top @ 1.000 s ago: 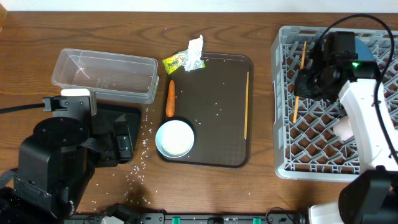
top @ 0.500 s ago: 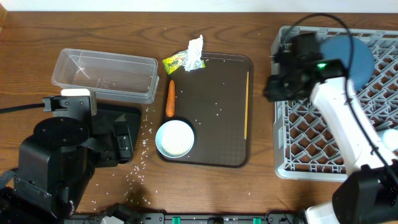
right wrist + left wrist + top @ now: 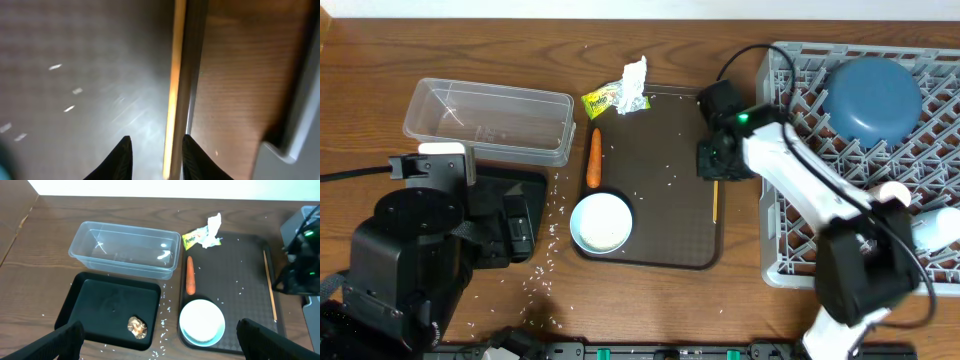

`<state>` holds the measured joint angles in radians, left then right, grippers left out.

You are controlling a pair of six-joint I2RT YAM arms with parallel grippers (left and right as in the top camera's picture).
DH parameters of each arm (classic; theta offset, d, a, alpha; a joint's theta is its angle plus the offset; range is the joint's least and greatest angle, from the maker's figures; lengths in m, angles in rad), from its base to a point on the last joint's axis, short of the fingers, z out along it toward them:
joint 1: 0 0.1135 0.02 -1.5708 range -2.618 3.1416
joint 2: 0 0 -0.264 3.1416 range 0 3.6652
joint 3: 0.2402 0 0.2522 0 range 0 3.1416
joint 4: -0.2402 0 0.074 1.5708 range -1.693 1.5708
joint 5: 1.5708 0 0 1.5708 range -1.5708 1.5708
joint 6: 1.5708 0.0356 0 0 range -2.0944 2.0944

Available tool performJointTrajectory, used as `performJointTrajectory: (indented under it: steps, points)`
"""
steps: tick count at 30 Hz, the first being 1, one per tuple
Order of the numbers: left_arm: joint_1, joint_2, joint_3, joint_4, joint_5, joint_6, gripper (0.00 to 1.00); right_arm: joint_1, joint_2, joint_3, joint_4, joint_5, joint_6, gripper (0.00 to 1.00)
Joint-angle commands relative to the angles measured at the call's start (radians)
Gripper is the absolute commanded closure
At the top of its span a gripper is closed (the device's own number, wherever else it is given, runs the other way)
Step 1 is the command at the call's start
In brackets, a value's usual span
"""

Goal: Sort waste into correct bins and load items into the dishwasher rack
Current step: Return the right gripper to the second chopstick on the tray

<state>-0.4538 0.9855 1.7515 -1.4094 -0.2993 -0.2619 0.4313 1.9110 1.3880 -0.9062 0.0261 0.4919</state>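
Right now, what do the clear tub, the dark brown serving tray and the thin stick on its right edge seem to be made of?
The clear tub looks like glossy transparent plastic: the table shows through and its walls glint. The serving tray is probably plastic, matte dark brown with a fine woven-looking texture. The chopstick seems wood or bamboo: pale tan, dull.

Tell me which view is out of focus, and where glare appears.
Right wrist view: very close, so the chopstick and the dark brown tray look soft, with a pale sheen on the tray. Left wrist view: sharp, with small white glare spots on the clear tub. Overhead view: sharp and evenly lit.
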Motion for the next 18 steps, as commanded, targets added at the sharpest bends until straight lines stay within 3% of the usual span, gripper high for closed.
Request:
performJointTrajectory:
  steps: [1,11,12,16,18]
  points:
    - [-0.001,0.000,0.005,0.000,-0.021,-0.005,0.02,-0.007,0.054,-0.010,0.027,0.010,0.049,0.75]
    - [-0.001,0.000,0.005,0.000,-0.021,-0.005,0.02,-0.007,0.139,-0.011,0.037,0.000,0.051,0.71]
    - [-0.001,0.000,0.005,0.000,-0.021,-0.005,0.02,-0.007,0.147,-0.011,0.037,-0.005,0.053,0.73]
    - [-0.001,0.000,0.005,0.000,-0.021,-0.005,0.02,-0.007,0.160,-0.011,0.063,-0.031,0.034,0.95]
    - [-0.001,0.000,0.005,0.000,-0.021,-0.005,0.02,-0.007,0.153,-0.004,0.089,-0.071,-0.002,0.99]
